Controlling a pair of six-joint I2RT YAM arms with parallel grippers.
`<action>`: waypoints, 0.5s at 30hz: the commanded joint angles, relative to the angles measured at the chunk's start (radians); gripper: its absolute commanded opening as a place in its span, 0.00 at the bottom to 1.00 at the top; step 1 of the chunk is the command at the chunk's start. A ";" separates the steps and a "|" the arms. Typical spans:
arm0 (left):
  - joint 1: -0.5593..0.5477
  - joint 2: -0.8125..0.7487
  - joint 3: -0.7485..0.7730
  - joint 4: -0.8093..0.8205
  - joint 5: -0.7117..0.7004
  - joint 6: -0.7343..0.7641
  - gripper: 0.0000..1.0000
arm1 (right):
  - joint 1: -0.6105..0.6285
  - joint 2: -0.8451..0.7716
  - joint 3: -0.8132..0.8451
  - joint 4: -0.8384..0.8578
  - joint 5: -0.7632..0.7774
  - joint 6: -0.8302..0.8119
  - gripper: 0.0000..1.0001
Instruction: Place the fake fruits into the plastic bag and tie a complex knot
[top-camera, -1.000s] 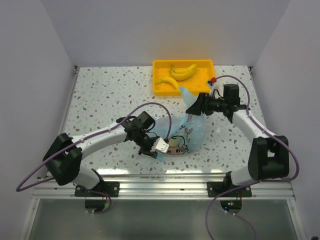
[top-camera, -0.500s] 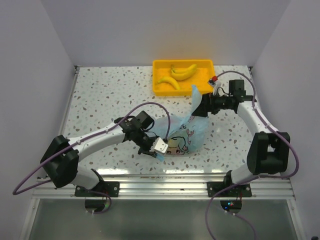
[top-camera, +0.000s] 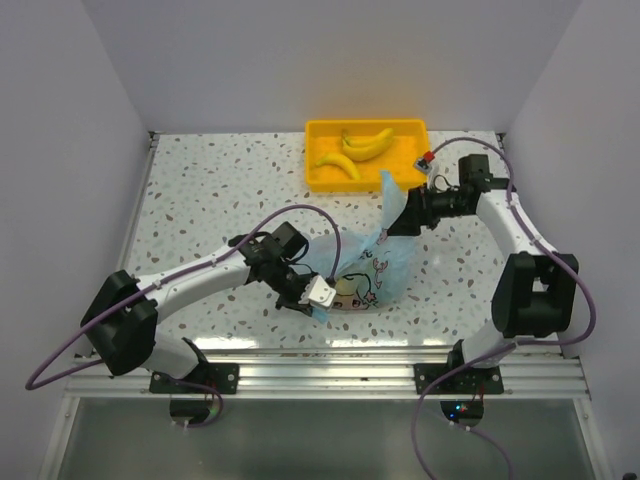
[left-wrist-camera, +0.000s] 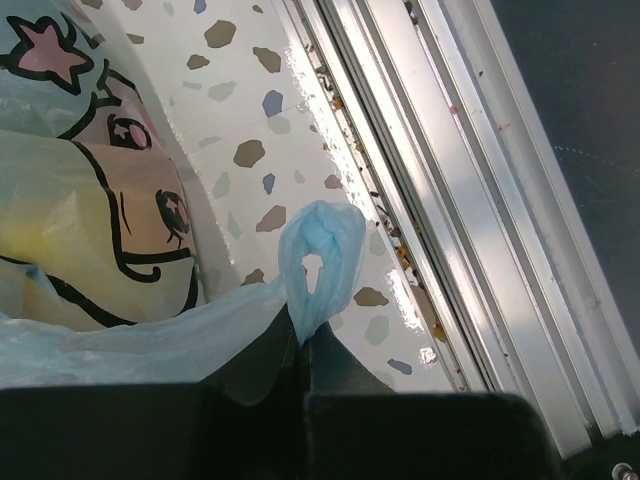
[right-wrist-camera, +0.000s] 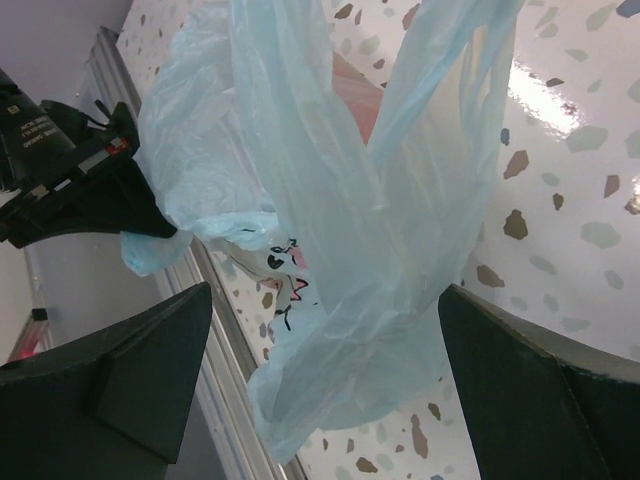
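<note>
The light-blue plastic bag (top-camera: 372, 268) lies at the table's near middle, cartoon print up (left-wrist-camera: 100, 200). A yellowish shape shows through its film (left-wrist-camera: 55, 235). My left gripper (top-camera: 316, 297) is shut on one handle loop (left-wrist-camera: 320, 262), which pokes out past the pinched fingertips (left-wrist-camera: 302, 345). My right gripper (top-camera: 398, 216) stands wide open at the bag's far side. The other handle's film (right-wrist-camera: 350, 240) hangs loose between its fingers (right-wrist-camera: 150, 370), not clamped. Two fake fruits, both bananas (top-camera: 368, 142) (top-camera: 337, 165), lie in the yellow tray (top-camera: 412, 128). No knot shows.
The tray sits at the back of the speckled table, just behind the right gripper. An aluminium rail (left-wrist-camera: 470, 200) runs along the near edge, close under the left gripper. White walls close in the left, right and back.
The right arm has drawn back to the right and its jaws have opened fully. The bag's upper flap shifted right with it. The left arm and its grip have not moved.
</note>
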 joint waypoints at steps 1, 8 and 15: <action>-0.002 -0.017 0.031 -0.025 0.028 0.036 0.00 | 0.005 0.017 -0.044 0.068 -0.077 0.015 0.99; -0.002 -0.026 0.018 -0.035 0.038 0.034 0.00 | 0.008 0.021 -0.099 0.411 -0.085 0.295 0.68; -0.022 -0.052 0.043 -0.094 0.050 0.074 0.00 | 0.044 -0.064 -0.092 0.481 0.050 0.364 0.00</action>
